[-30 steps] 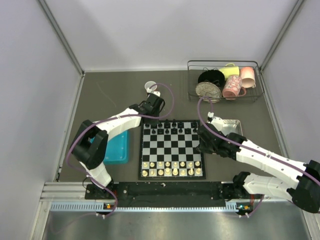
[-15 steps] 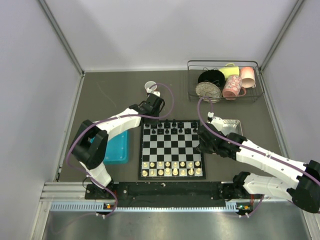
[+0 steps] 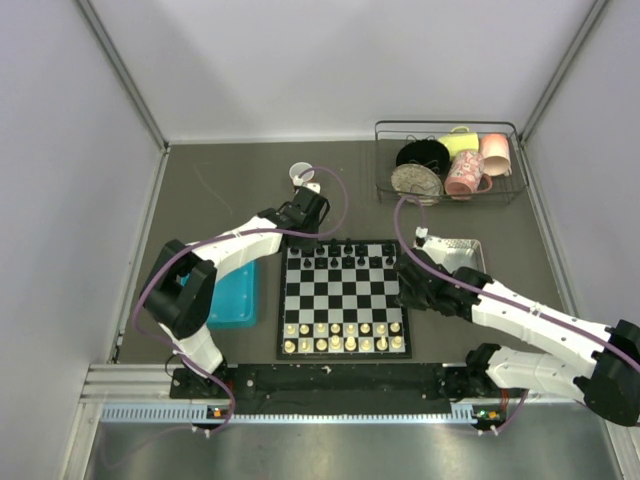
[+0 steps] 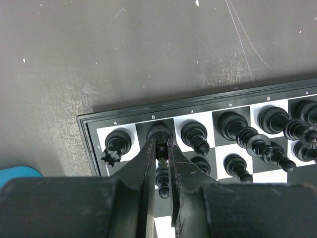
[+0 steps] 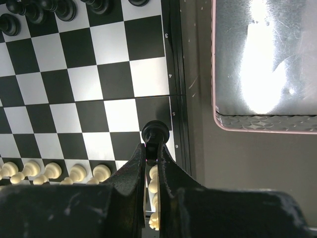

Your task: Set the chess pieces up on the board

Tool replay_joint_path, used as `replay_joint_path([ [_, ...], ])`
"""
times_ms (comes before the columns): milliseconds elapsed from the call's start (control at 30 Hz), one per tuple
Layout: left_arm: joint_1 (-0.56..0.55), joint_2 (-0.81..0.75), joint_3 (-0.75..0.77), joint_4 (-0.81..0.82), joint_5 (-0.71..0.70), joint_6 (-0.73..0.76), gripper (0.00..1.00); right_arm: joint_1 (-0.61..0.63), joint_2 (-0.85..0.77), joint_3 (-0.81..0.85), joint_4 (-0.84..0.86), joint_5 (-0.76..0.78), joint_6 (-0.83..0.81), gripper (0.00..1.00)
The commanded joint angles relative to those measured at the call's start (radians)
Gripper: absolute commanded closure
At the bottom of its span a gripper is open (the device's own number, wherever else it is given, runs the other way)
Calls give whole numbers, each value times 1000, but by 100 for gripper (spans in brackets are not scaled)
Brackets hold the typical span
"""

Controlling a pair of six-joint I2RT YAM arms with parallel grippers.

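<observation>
The board (image 3: 345,300) lies between my arms. Black chess pieces (image 3: 345,255) fill its far two rows, cream ones (image 3: 345,340) the near rows. My left gripper (image 4: 162,144) stands over the far left corner of the board (image 4: 91,131). Its fingers closely flank an upright black piece (image 4: 159,132) resting on its back-row square beside the rook (image 4: 116,145); contact is unclear. My right gripper (image 5: 151,147) is shut on another black piece (image 5: 154,131), held over the right edge of the board (image 5: 114,44).
A teal tray (image 3: 230,295) lies left of the board and a pink-rimmed metal tray (image 5: 262,121) right of it. A wire basket (image 3: 450,165) with cups stands at the back right. A small white cup (image 3: 300,173) sits behind the left gripper.
Both arms stay where they were. No piece on the board has visibly moved.
</observation>
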Motion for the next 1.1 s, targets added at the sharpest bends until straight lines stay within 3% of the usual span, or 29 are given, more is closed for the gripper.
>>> replay_joint_path([
  [0,6,16,-6,18,-14,2,86,-4,-15,4,13,15,0,100],
  [367,6,15,-12,18,-11,4,88,-6,-12,9,13,17,0,100],
  [767,6,12,-12,19,-6,4,68,-7,-11,12,13,15,-3,100],
  [1067,8,12,17,7,-15,7,64,-6,-12,12,13,14,-1,100],
])
